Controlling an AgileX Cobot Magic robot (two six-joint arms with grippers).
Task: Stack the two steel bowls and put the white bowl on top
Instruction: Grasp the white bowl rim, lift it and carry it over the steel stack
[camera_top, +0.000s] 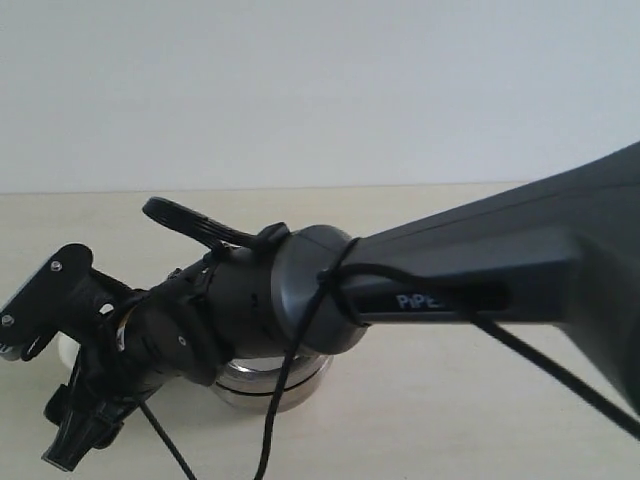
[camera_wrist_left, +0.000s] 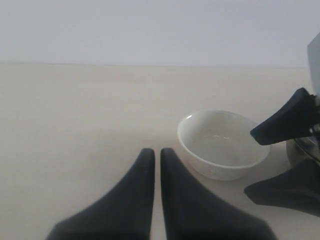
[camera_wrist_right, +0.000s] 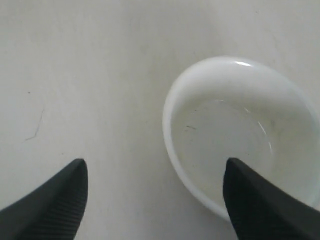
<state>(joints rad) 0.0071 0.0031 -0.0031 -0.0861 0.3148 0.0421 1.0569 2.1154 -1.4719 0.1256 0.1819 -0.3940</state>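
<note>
Broadly, you are at the white-bowl step. The pale table (camera_wrist_left: 75, 125) carries everything, and the right arm (camera_top: 480, 260) reaches across it to the left side of the exterior view, covering most of the work.

Under that arm, the steel bowls (camera_top: 245, 385) show only as a shiny ringed base. They look like one nested in the other, but too much is hidden for you to be sure. If so, the stacking is done and only the topping is left.

The white bowl (camera_wrist_right: 240, 130) sits upright and empty on the table, near the steel pair.

Your right tool (camera_wrist_right: 155, 165) is spread wide and holds nothing. One finger is over the bowl's inside, the other is outside it, and the near wall lies between them. Your left tool (camera_wrist_left: 157, 155) waits nearby with its fingers almost together and nothing between them.

Your next move calls for lowering the right tool and pinching the wall squarely. The glossy rim may slip or tip if caught too shallow. Then lift the bowl clear and centre it over the steel pair before you let go.
</note>
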